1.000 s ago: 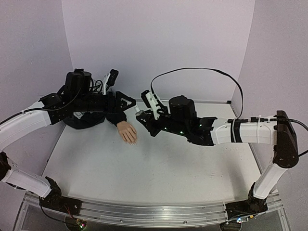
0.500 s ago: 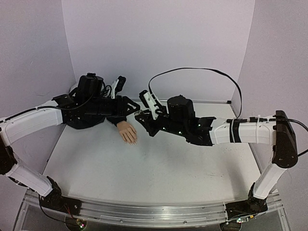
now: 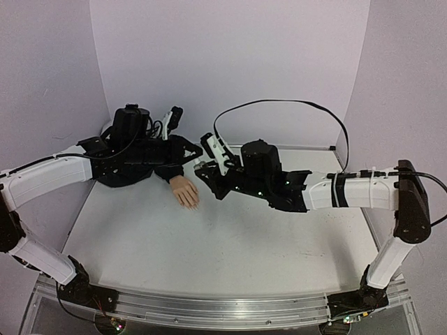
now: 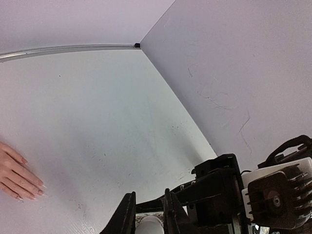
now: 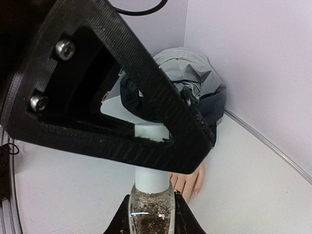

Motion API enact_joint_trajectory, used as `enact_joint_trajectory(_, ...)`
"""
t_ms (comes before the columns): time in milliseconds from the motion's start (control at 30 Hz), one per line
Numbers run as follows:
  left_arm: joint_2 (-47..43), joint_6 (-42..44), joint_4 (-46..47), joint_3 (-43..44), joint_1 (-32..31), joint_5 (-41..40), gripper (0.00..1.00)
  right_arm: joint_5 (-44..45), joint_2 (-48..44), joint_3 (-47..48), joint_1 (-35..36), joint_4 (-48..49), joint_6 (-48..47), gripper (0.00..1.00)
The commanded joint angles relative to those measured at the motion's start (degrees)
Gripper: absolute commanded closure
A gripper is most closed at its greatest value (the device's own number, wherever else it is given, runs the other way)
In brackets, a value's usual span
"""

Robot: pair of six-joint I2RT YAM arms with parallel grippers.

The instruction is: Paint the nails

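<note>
The pale mannequin hand (image 3: pixel 186 190) lies palm down on the table, coming out of a dark jacket sleeve (image 3: pixel 166 172). Its nails (image 4: pixel 40 193) show small and pinkish at the fingertips. My right gripper (image 5: pixel 152 220) is shut on a small clear bottle (image 5: pixel 151 212) of dark glittery polish, held upright just right of the hand. The bottle's white cap (image 5: pixel 152 175) sits between the jaws of my left gripper (image 4: pixel 150 217), which is shut on it. One of its black fingers (image 5: pixel 122 97) crosses the right wrist view. Both grippers meet at the bottle (image 3: pixel 201 163).
A crumpled grey and dark jacket (image 3: pixel 129 171) lies against the back left corner. Purple walls close the table at the back and both sides. A black cable (image 3: pixel 279 105) arcs above the right arm.
My left arm has swung right to the bottle and its jaws have closed on the white cap. The right gripper has kept holding the bottle in nearly the same place.
</note>
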Motion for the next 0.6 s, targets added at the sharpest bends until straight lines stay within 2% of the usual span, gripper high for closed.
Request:
enact_joint_trajectory(0, -0.14, 0.38, 4.21, 1.98, 0.07, 3.84, 0.83, -1.1, -0.3, 2.95, 0.29, 4.13, -0.09, 1.0)
enact_joint_trajectory(133, 0.08, 3.02, 4.98, 1.6, 0.03, 9.8, 0.93, -1.9, -2.02, 1.44, 0.18, 5.51, 0.76, 1.0)
enact_joint_trajectory(200, 0.02, 5.34, 5.36, 1.42, 0.07, 14.27, 0.98, -5.44, -3.89, -0.09, -0.53, 6.43, 1.47, 1.0)
enact_joint_trajectory(267, 0.4, 9.23, 6.13, 2.04, 0.03, 23.11, 1.0, -15.93, -5.94, -1.45, -2.61, 7.27, 4.12, 1.0)
enact_joint_trajectory(367, -0.22, 16.4, 6.69, 2.71, -0.18, 39.28, 1.0, -44.02, -8.61, -2.43, -5.4, 9.58, 5.57, 1.0)
enact_joint_trajectory(467, -3.2, 24.35, 7.02, 1.76, -0.6, 45.15, 1.0, -68.09, -10.04, -1.62, -5.33, 13.89, 10.06, 1.0)
enact_joint_trajectory(500, -4.02, 25.87, 7.02, 1.76, -0.65, 46.51, 1.0, -72.18, -10.47, -2.26, -5.25, 19.54, 13.65, 1.0)
enact_joint_trajectory(567, -5.12, 27.79, 7.15, 1.99, -0.67, 48.16, 1.0, -74.22, -11.41, -3.24, -4.95, 22.79, 16.84, 1.0)
